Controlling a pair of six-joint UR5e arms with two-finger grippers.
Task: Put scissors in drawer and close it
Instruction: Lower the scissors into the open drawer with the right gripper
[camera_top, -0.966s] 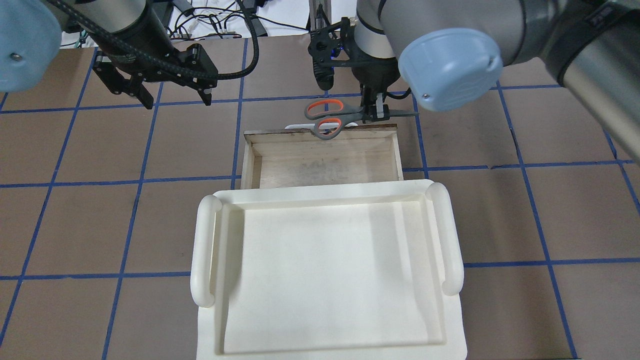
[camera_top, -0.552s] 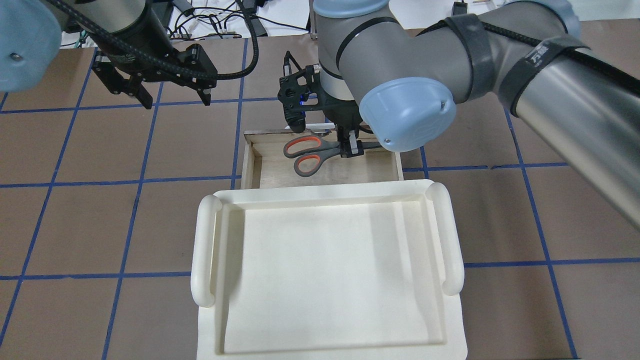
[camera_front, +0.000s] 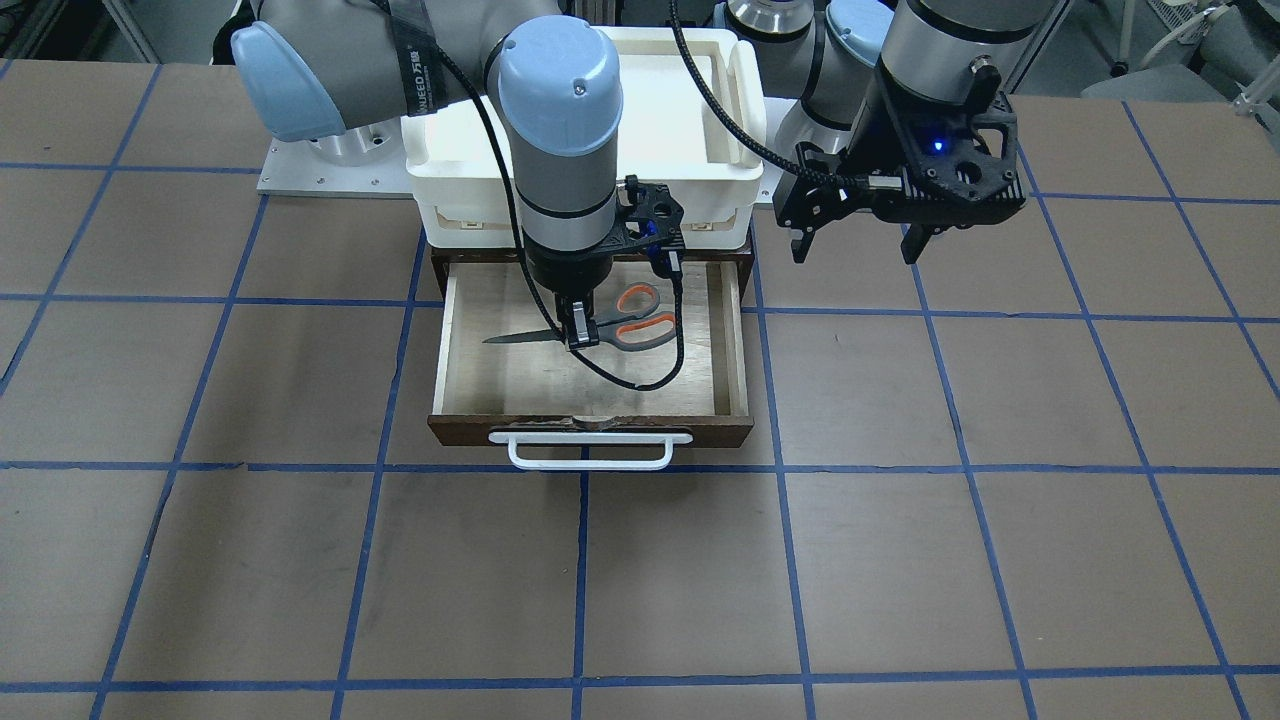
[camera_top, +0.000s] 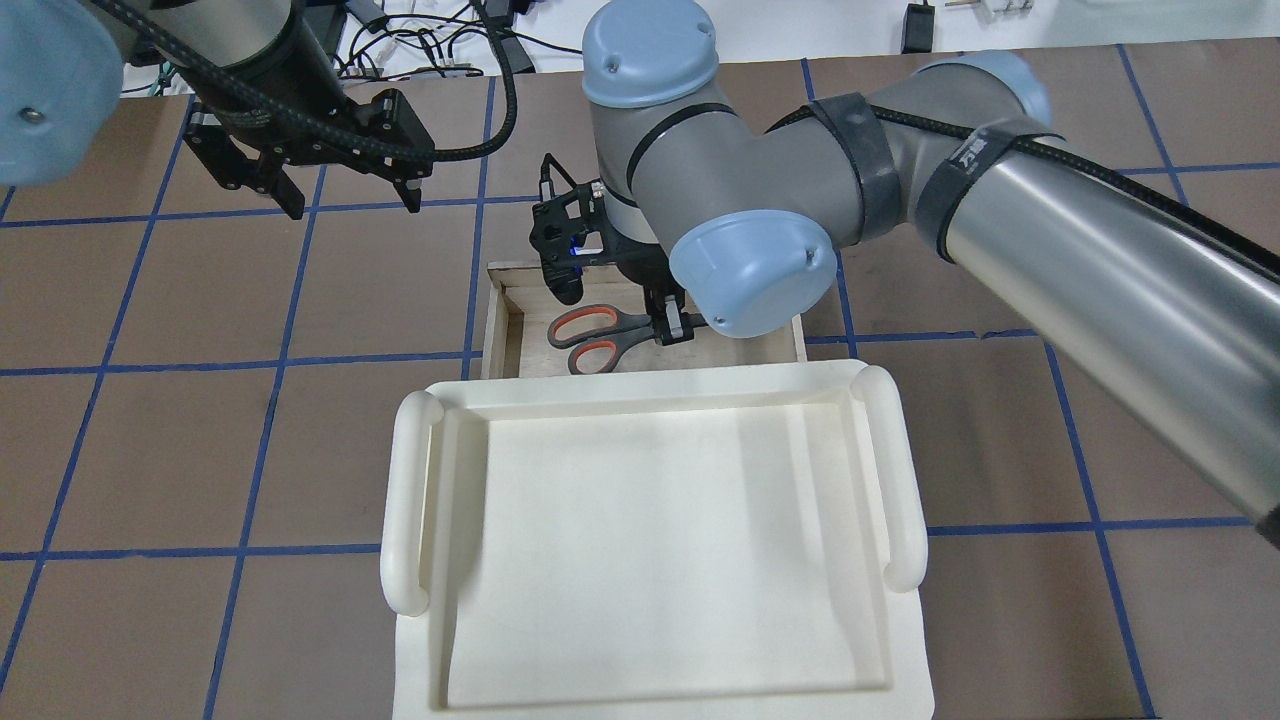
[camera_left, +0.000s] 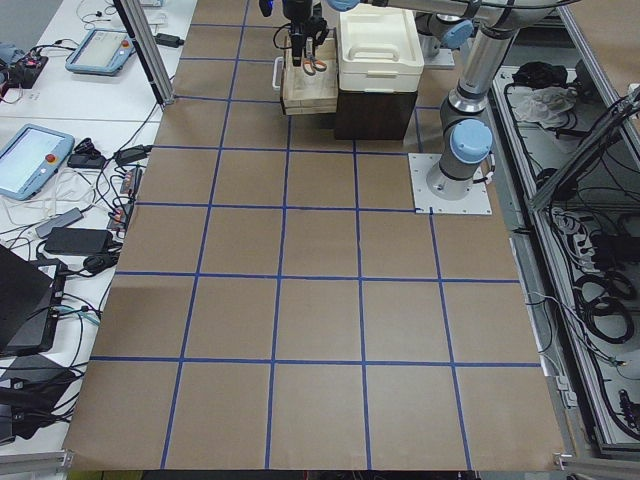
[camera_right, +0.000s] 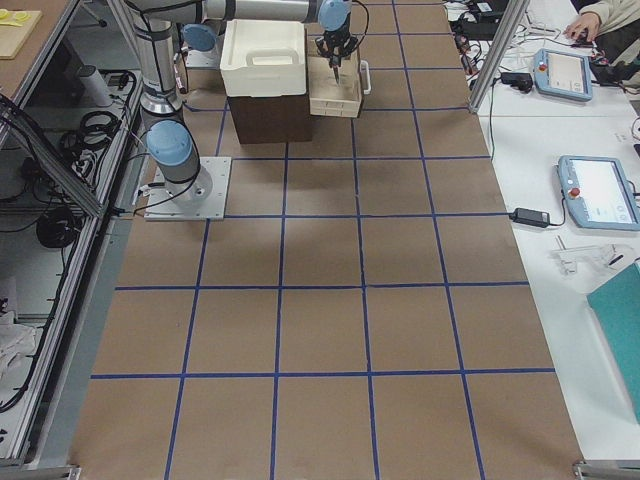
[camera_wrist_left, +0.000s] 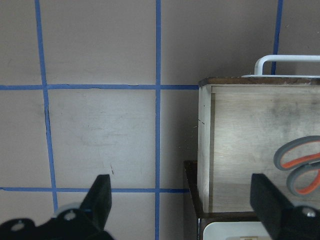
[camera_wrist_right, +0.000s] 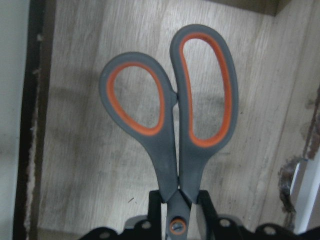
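The drawer (camera_front: 500, 385) stands pulled open, with a pale plywood floor, a dark brown front and a white bar handle (camera_front: 590, 452). My right gripper (camera_front: 577, 335) is shut on the scissors (camera_front: 640, 320) near their pivot and holds them flat and low inside the drawer. In the overhead view the grey-and-orange handles (camera_top: 585, 338) point left from the right gripper (camera_top: 672, 328). The right wrist view shows the scissors (camera_wrist_right: 170, 125) close over the drawer floor. My left gripper (camera_top: 345, 195) is open and empty, left of the drawer (camera_top: 508, 320), above the table.
A white tray-box (camera_top: 410, 500) sits on the dark cabinet above the drawer, with rounded handles on both sides. The left wrist view shows the drawer's side wall (camera_wrist_left: 205, 145) and the bar handle (camera_wrist_left: 290, 60). Brown table with blue grid lines lies all around.
My right gripper has carried the scissors from beyond the drawer's front back over the rim and down into the drawer. The left arm has not moved.
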